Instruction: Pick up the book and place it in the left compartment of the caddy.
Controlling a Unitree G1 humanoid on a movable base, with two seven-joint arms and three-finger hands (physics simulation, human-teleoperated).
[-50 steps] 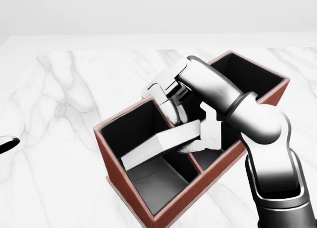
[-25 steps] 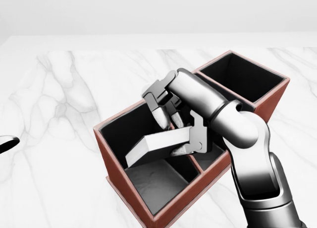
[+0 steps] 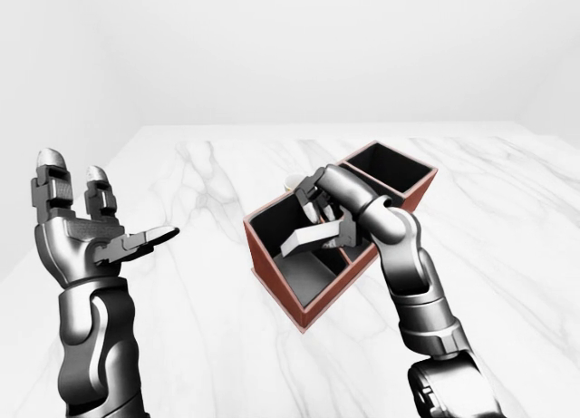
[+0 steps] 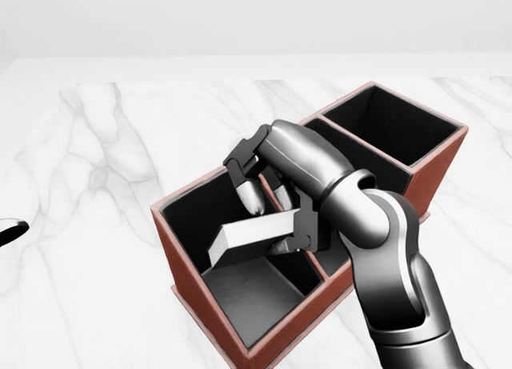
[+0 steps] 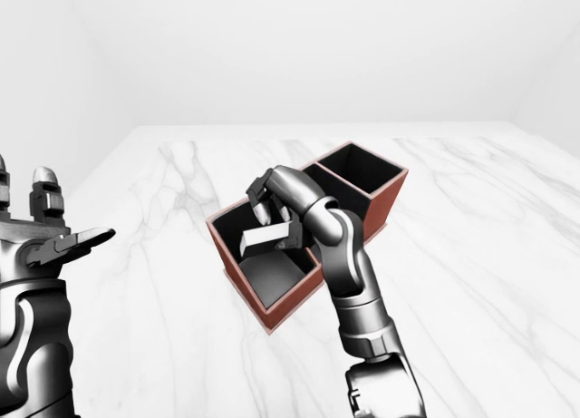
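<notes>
Book [image 4: 244,241] gripped by right robot hand [image 4: 276,213], tilted inside caddy [image 4: 200,309].

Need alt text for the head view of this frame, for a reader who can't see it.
The robot's right hand holds a pale book tilted inside the left compartment of a red-brown caddy with dark compartments, on a white marble table. A dark sliver of the left hand shows at the view's left edge.

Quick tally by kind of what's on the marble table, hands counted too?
Book: 1, white, held in the right hand over the caddy's left compartment
Caddy: 1, red-brown
Hands: 2, the left hand open and empty
Mug-like thing: 1, whitish, behind the caddy
Total: 5
</notes>
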